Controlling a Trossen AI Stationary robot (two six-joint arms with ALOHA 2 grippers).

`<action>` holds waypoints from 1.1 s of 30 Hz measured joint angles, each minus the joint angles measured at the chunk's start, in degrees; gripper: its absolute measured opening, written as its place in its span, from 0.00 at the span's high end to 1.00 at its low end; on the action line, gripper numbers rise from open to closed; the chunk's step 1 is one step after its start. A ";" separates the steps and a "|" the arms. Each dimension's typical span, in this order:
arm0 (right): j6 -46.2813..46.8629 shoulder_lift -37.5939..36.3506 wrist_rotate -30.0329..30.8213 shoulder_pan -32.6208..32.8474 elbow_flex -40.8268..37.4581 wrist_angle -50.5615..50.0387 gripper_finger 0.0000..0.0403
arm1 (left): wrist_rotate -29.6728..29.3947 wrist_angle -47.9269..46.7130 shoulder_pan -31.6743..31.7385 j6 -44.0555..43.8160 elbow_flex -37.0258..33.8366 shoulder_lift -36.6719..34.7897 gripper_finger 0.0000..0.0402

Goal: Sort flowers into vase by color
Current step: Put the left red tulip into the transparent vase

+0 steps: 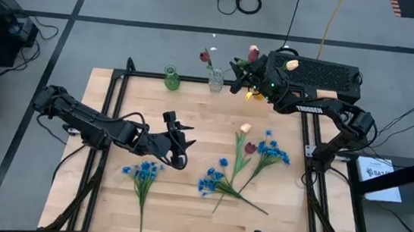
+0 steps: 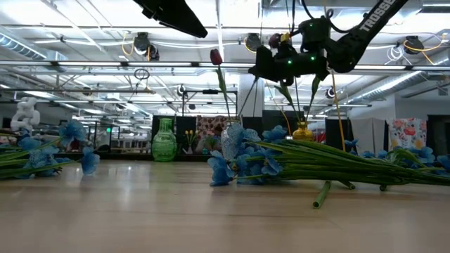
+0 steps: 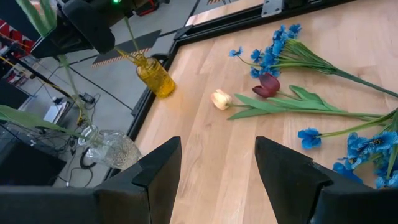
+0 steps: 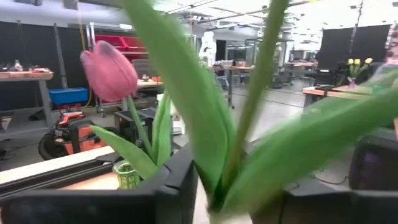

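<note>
1. The right end effector (image 1: pixel 250 80) is hovering at the far edge of the tabletop (image 1: pixel 182 213), above the yellow vase (image 3: pixel 155 76). A cream-yellow tulip (image 1: pixel 293 64) is sitting with its stem between the fingers and reaching down into the vase mouth. The fingers are parting.
2. Risk: if the stem is being let go before it is seated deep enough, the tulip is likely tipping out over the rim and falling off the far edge.
3. Risk: the long leaves are crowding the fingers in the right wrist view; on retreat they could be snagging and dragging the stem out, or rocking the narrow vase.
4. The clear vase (image 1: pixel 216 81), holding a dark red tulip (image 1: pixel 205 56), is standing just beside the yellow one; a sideways exit could be knocking it. The green vase (image 1: pixel 171 78) is standing farther left, empty as far as I can see.
5. The left end effector (image 1: pixel 181 145) is waiting with fingers spread, holding nothing, raised over mid-tabletop.
6. Remaining on the tabletop: blue flowers (image 1: pixel 143 172) at left, more blue ones with one cream and one red tulip (image 1: pixel 250 147) at right, stems overlapping. Tangled stems could be lifting together.
</note>
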 joint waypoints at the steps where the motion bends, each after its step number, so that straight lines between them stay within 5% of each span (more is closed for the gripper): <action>1: 0.00 0.00 0.17 0.00 0.00 0.15 0.71 | 0.00 0.01 0.00 0.00 0.00 0.00 0.47; 33: -6.49 -7.91 2.97 1.84 0.66 -1.82 0.26 | 0.00 -0.17 0.04 0.33 0.00 0.00 0.47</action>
